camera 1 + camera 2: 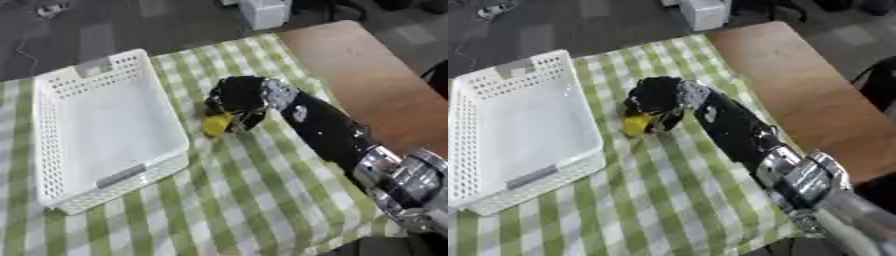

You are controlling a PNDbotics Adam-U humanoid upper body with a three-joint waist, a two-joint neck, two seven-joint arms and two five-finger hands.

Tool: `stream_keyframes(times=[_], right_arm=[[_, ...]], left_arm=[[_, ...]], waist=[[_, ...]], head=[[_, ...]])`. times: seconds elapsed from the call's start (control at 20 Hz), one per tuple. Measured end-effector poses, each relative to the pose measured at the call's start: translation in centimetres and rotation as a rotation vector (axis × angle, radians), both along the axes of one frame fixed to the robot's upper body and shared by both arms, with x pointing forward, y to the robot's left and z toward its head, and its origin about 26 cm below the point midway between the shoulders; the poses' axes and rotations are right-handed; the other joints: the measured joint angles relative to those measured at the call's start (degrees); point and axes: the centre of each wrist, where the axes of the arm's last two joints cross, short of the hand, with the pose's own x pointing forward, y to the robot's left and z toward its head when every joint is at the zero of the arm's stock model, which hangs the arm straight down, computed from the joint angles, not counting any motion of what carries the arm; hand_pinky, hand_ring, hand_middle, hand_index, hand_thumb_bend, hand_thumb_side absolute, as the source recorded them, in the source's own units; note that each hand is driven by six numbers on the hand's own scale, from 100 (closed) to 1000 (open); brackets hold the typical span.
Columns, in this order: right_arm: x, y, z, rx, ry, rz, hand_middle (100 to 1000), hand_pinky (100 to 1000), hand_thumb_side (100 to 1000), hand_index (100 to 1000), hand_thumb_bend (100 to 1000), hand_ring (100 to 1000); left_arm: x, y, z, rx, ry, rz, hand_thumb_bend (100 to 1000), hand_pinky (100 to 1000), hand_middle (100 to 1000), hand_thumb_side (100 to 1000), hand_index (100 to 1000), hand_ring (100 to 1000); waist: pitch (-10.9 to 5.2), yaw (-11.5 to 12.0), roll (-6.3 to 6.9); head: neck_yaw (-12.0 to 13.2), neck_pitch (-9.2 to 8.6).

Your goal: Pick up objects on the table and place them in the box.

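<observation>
I see right hand [238, 98] extended over checked cloth [262, 200], fingers curled down around yellow object [215, 125]. Object sits just right of white box [52, 150], near its right wall, apparently touching cloth; lift-off not discernible. Box holds nothing visible. Wooden tabletop [367, 75] bare right of cloth.

white box [61, 150], yellow object [214, 125], green-checked cloth [262, 200], black hand [238, 95]
</observation>
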Motion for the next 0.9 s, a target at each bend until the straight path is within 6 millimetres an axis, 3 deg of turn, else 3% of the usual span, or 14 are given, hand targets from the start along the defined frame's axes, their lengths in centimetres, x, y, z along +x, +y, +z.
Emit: stream_keyframes(times=[0.05, 0.15, 0.2, 0.35, 0.5, 0.7, 0.9], right_arm=[[0.0, 0.0, -0.1, -0.001, 0.003, -0.002, 100, 100, 452, 141, 666, 100], [0.0, 0.0, -0.1, -0.001, -0.001, -0.001, 100, 100, 373, 100, 748, 100], [0.0, 0.1, -0.1, 0.003, -0.008, 0.0, 100, 100, 408, 100, 671, 100], [-0.2, 0.1, -0.4, 0.027, -0.051, 0.009, 100, 100, 340, 100, 535, 100], [-0.3, -0.1, -0.7, 0.072, -0.075, -0.001, 100, 100, 363, 100, 477, 100], [-0.4, -0.7, -1.2, 0.274, -0.024, -0.062, 100, 100, 393, 100, 460, 100], [-0.5, 0.4, -0.8, 0.542, 0.124, -0.053, 100, 100, 377, 100, 504, 100]], left_arm=[[0.0, 0.0, 0.0, 0.0, 0.0, 0.0, 169, 670, 918, 673, 910, 675], [0.0, 0.0, 0.0, 0.0, 0.0, -0.001, 168, 669, 918, 673, 910, 675], [0.0, 0.0, 0.0, -0.001, 0.0, -0.002, 168, 669, 918, 671, 910, 675], [0.0, 0.0, 0.0, -0.001, 0.0, -0.003, 168, 669, 919, 673, 910, 675], [0.0, 0.0, 0.0, -0.001, -0.001, -0.003, 168, 669, 918, 673, 910, 675], [0.0, 0.0, 0.0, -0.002, -0.001, -0.003, 168, 669, 919, 673, 910, 675], [0.0, 0.0, 0.0, -0.004, -0.002, -0.002, 168, 670, 918, 673, 910, 676]], waist=[[-0.05, 0.0, 0.0], [-0.07, 0.0, -0.01], [-0.1, 0.0, -0.01], [-0.09, -0.01, -0.01], [-0.06, -0.05, 0.0], [0.35, -0.33, 0.36], [0.56, -0.33, 0.46]], head=[[0.0, 0.0], [0.0, 0.0], [0.0, -0.01], [0.0, -0.01], [0.0, -0.01], [0.0, -0.01], [-0.03, -0.01]])
